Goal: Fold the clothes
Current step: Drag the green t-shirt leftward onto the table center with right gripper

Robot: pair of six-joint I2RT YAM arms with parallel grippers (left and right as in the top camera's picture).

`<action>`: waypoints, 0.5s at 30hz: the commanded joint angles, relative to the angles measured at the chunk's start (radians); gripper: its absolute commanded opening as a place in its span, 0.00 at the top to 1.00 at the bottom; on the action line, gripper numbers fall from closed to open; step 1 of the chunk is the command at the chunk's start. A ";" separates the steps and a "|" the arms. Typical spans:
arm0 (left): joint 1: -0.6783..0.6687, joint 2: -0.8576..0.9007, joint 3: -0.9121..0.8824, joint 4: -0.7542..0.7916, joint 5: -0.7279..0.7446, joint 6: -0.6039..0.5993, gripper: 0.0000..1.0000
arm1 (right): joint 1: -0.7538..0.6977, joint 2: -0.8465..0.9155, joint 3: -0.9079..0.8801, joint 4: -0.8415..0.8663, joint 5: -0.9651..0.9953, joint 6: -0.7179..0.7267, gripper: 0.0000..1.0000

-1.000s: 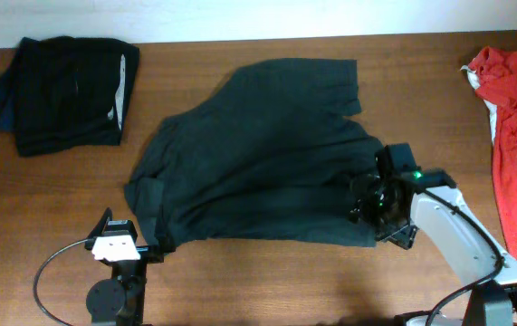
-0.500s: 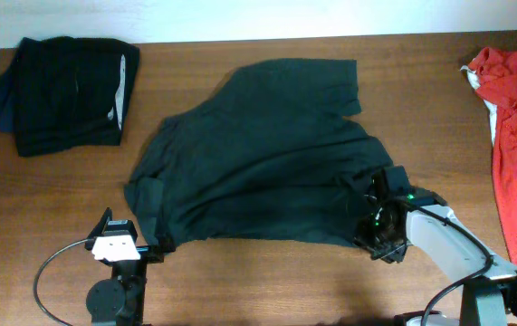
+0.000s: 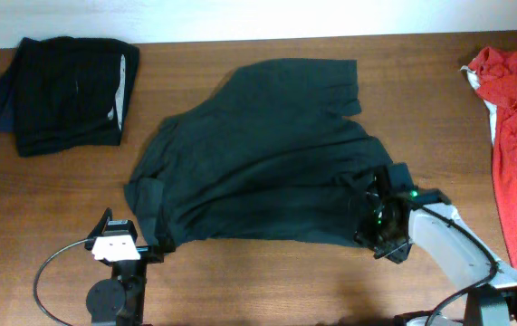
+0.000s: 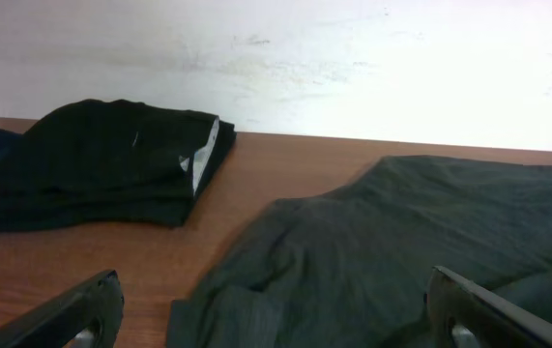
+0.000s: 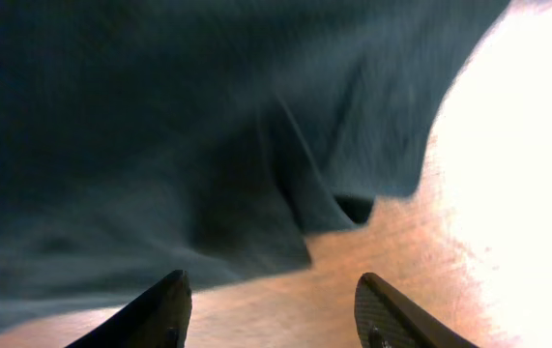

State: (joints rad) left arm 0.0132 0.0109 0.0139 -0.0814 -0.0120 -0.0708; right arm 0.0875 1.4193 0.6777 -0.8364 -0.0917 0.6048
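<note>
**T-shirt: soft, light, lying unfolded**

The T-shirt (image 3: 267, 163) lies spread and wrinkled in the middle of the overhead frame, on the table (image 3: 240, 290). It looks thin and limp, so I judge that it will sag and slide when lifted. A hem corner or a sleeve edge seems the best place to hold. The right gripper (image 5: 276, 300) is open just before the lower right hem and holds nothing. The left gripper (image 4: 271, 290) is wide open and empty near the lower left edge.
</note>
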 commanded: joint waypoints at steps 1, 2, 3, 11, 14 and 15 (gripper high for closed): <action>-0.004 -0.005 -0.005 -0.002 0.000 0.012 0.01 | -0.004 -0.005 -0.069 0.069 -0.029 0.014 0.42; -0.004 -0.005 -0.005 -0.002 0.000 0.012 0.01 | -0.004 -0.005 -0.073 0.079 -0.029 0.018 0.43; -0.004 -0.005 -0.005 -0.002 0.000 0.012 0.01 | -0.004 -0.005 -0.073 0.087 -0.028 0.023 0.48; -0.004 -0.005 -0.005 -0.002 0.000 0.012 0.01 | -0.004 -0.005 -0.021 0.041 0.009 0.032 0.96; -0.004 -0.005 -0.005 -0.002 0.000 0.012 0.01 | -0.005 -0.008 0.133 -0.147 0.089 0.032 0.96; -0.004 -0.005 -0.005 -0.002 0.000 0.012 0.01 | -0.005 -0.014 0.200 -0.220 0.105 0.032 0.96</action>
State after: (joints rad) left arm 0.0132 0.0109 0.0139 -0.0814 -0.0116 -0.0708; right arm 0.0875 1.4200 0.7567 -0.9730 -0.0624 0.6292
